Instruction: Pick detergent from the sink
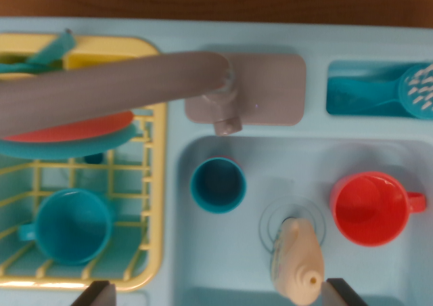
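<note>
A beige detergent bottle (298,262) stands upright in the light blue sink (203,265), over the drain rings, with its cap end toward the bottom edge of the wrist view. My gripper (220,298) is open above the sink's near edge. Only the two dark fingertips (96,294) show, at the bottom of the frame. The bottle sits just inside the fingertip on the wrist view's right, and nothing is held.
A teal cup (218,185) and a red cup (371,208) stand upright in the sink on either side of the bottle. The grey faucet (230,93) swings its spout left over a yellow dish rack (157,184) with plates and a teal mug (73,226). A teal brush (406,89) lies at top right.
</note>
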Motion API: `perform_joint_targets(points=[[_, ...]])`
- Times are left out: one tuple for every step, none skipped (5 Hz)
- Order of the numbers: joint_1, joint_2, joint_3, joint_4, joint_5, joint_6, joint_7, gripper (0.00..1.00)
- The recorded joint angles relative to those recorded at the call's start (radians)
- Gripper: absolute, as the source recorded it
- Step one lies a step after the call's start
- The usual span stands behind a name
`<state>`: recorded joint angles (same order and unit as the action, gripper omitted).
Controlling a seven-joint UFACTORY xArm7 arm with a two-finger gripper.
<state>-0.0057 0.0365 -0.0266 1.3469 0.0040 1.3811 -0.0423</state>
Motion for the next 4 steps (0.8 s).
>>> perform_joint_targets(points=[[-0.0055, 0.016, -0.008, -0.043, 0.0001, -0.046, -0.019, 0.0], [-0.0055, 0.016, -0.008, -0.043, 0.0001, -0.046, -0.019, 0.0], [-0.0111, 0.032, -0.017, -0.086, 0.0002, -0.093, -0.039, 0.0], [-0.0111, 0.032, -0.017, -0.086, 0.0002, -0.093, -0.039, 0.0]])
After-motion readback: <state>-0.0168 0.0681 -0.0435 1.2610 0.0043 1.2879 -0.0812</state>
